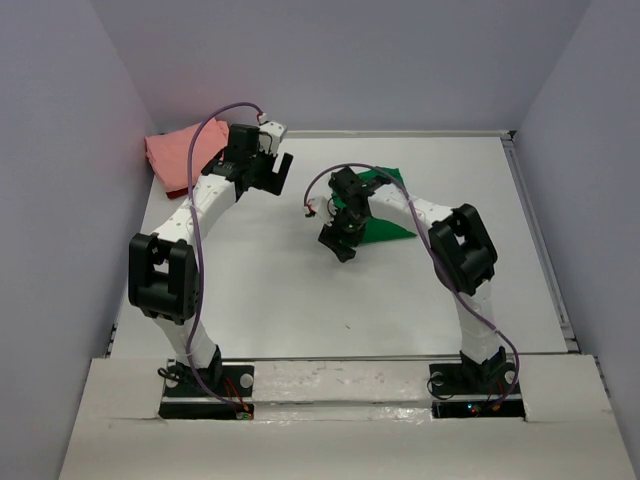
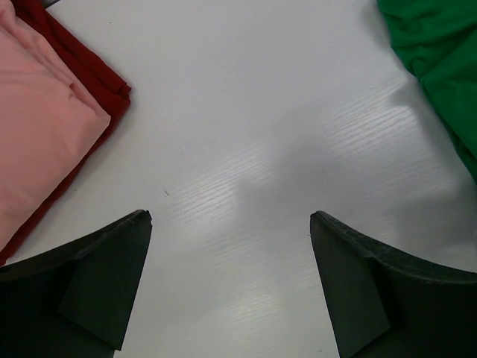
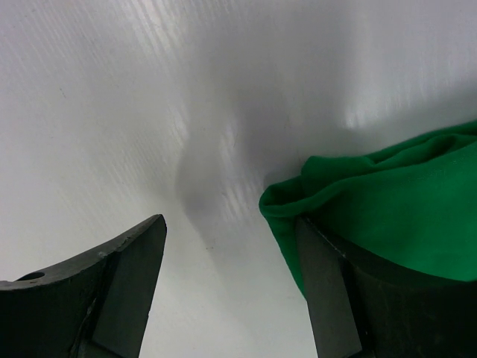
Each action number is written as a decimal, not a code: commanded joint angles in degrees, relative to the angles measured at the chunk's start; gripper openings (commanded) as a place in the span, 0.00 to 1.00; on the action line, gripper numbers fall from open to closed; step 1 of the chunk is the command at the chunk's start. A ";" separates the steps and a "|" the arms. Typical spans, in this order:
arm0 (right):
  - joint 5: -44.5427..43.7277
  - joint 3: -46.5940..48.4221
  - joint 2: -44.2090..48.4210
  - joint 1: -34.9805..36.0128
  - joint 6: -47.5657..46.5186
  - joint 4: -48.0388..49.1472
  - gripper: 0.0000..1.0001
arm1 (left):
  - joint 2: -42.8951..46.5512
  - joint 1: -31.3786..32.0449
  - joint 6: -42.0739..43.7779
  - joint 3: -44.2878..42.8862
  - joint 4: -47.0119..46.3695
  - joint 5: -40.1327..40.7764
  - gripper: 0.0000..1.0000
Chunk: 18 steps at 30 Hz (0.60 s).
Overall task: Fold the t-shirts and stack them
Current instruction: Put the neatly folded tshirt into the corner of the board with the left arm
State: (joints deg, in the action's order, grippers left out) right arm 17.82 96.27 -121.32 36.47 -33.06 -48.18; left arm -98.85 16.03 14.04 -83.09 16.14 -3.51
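Observation:
The salmon pink t-shirt (image 1: 172,148) lies folded at the far left on top of the dark red t-shirt (image 1: 176,191), whose edge shows beneath it. The bright green t-shirt (image 1: 388,212) lies bunched right of centre. My left gripper (image 1: 279,172) hovers open and empty between the two, over bare table; its view (image 2: 231,218) shows the pink shirt (image 2: 37,127), the red shirt (image 2: 86,63) and the green shirt (image 2: 440,60). My right gripper (image 1: 340,245) is open at the green shirt's near left edge; in its view (image 3: 229,221) the cloth corner (image 3: 387,201) lies against the right finger.
White table (image 1: 300,300) with a raised rim at the back and right. Grey walls close in on the left, back and right. The pink and red stack sits in the far left corner against the wall.

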 commanded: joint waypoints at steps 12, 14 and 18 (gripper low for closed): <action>-2.71 8.93 0.12 0.45 -2.10 -0.24 0.75 | 0.50 0.05 -0.16 -2.69 0.29 -3.17 0.99; -2.80 9.55 0.81 0.45 -2.18 -0.59 0.75 | 0.41 0.14 -0.07 -2.87 0.38 -3.43 0.99; -3.41 9.73 1.26 0.45 -2.36 -0.68 0.75 | 0.50 0.14 0.02 -3.31 0.64 -3.52 0.99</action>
State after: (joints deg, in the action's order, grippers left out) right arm 15.51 103.57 -122.78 36.47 -34.39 -48.03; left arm -98.85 16.05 14.06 -83.53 16.58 -5.78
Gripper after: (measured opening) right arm 0.748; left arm 0.989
